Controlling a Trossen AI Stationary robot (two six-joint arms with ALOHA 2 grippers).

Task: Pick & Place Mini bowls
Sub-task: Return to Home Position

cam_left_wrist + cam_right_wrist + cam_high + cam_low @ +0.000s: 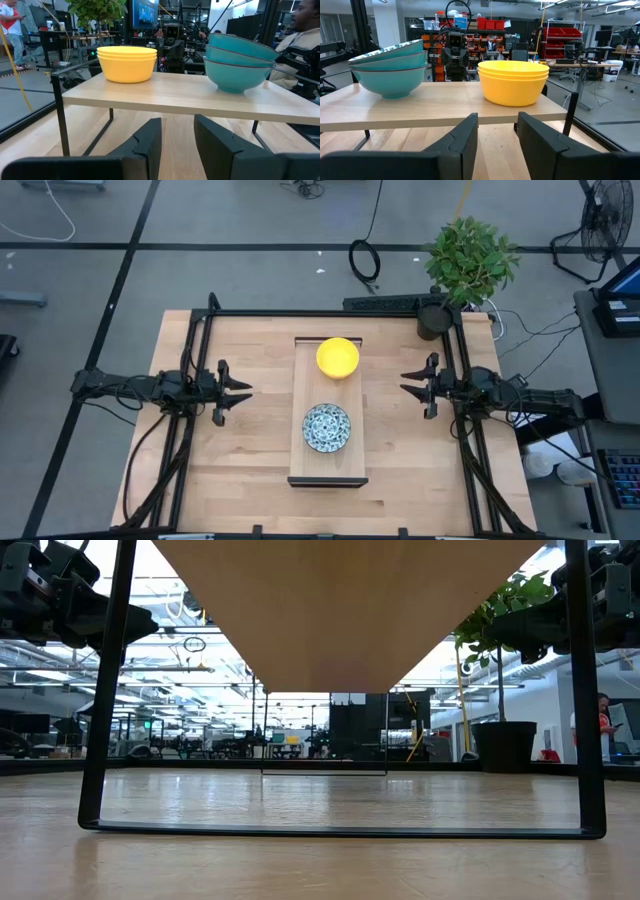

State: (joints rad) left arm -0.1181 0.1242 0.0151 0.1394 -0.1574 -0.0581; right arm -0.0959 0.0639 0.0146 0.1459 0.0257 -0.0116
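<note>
Mini bowls stacked; left pincer, right pincer part-open, empty.

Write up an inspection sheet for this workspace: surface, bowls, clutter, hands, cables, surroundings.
Surface: wooden table, a raised wooden shelf at its middle.
Job's things: yellow bowl stack and blue patterned bowl stack stand apart on the shelf, three bowls each.
Clutter: potted plant at the table's far right corner.
Hands: left hand open and empty, left of the shelf; right hand open and empty, right of it.
Cables: coiled cable on the floor beyond the table.
Surroundings: fan on the floor; a person standing in the room.
</note>
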